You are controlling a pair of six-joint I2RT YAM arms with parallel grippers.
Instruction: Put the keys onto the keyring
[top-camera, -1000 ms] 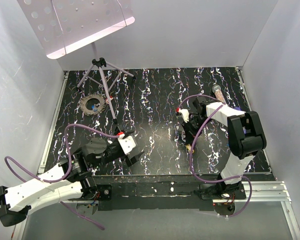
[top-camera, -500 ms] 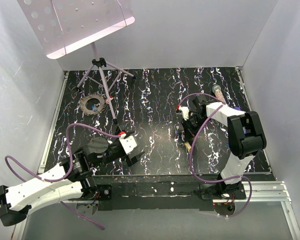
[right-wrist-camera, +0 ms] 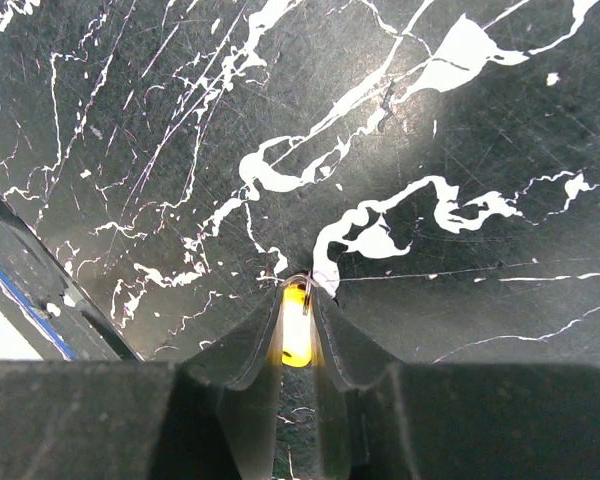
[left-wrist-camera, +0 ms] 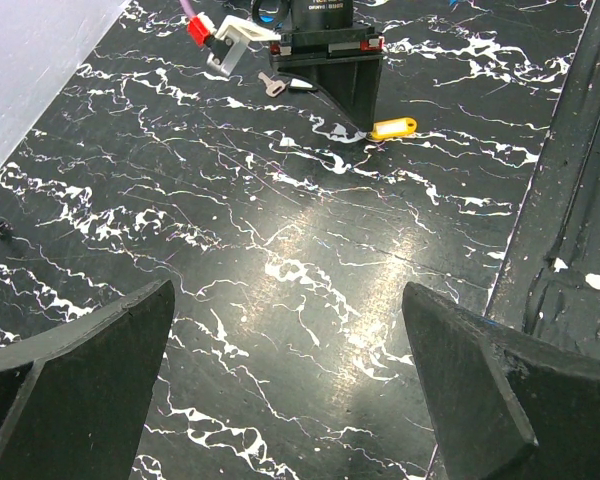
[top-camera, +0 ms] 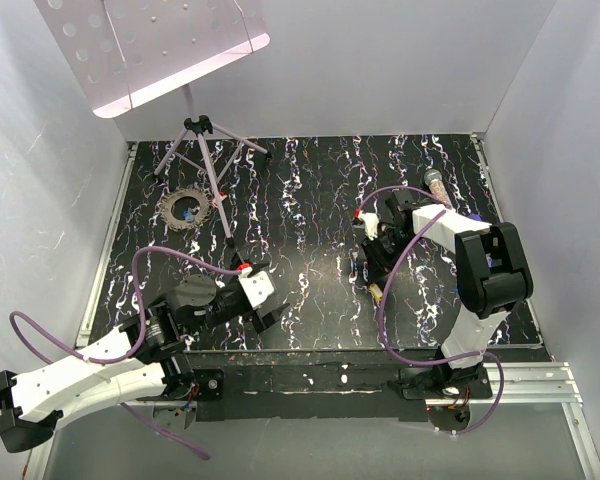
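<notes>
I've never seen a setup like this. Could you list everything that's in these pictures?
table: one, black with white veins, under everything.
music stand: one, lilac, far left corner, on a tripod.
toothed disc: one, greyish with a blue spot, far left by the stand's legs.
bead tube: one, clear with pinkish contents, far right.
keyring: one, yellow-tagged, on the table right of centre.
silver key: one, plain metal, on the table near the keyring.
left arm: one, white and black, near left; jaws wide open, empty.
right arm: one, black and white, right side; jaws close around the keyring, grip unclear.
</notes>
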